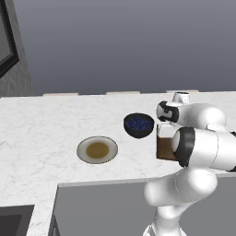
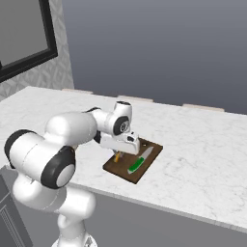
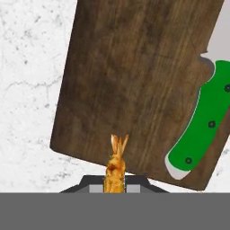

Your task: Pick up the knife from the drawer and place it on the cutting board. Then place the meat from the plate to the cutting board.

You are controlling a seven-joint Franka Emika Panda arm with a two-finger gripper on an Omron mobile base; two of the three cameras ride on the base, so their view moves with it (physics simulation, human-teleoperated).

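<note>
My gripper (image 2: 118,154) hangs just over the near left part of the dark-brown cutting board (image 2: 126,170), shut on the meat (image 2: 116,157). In the hand view the orange-brown meat (image 3: 117,164) sticks up from between the fingertips of the gripper (image 3: 115,180), above the cutting board's (image 3: 130,67) edge. On the board's right side lies the green-handled knife (image 2: 139,163), also seen as the knife (image 3: 202,121) in the hand view. The beige plate (image 1: 83,150) sits bare on the counter, left of the cutting board (image 1: 163,148). The grey drawer (image 1: 101,207) lies below the counter's front edge.
A dark bowl with blue contents (image 1: 138,124) stands behind the plate, close to the arm. The white marble counter (image 2: 202,144) stretches wide to the right of the board. A dark-framed panel (image 2: 29,38) hangs on the left wall.
</note>
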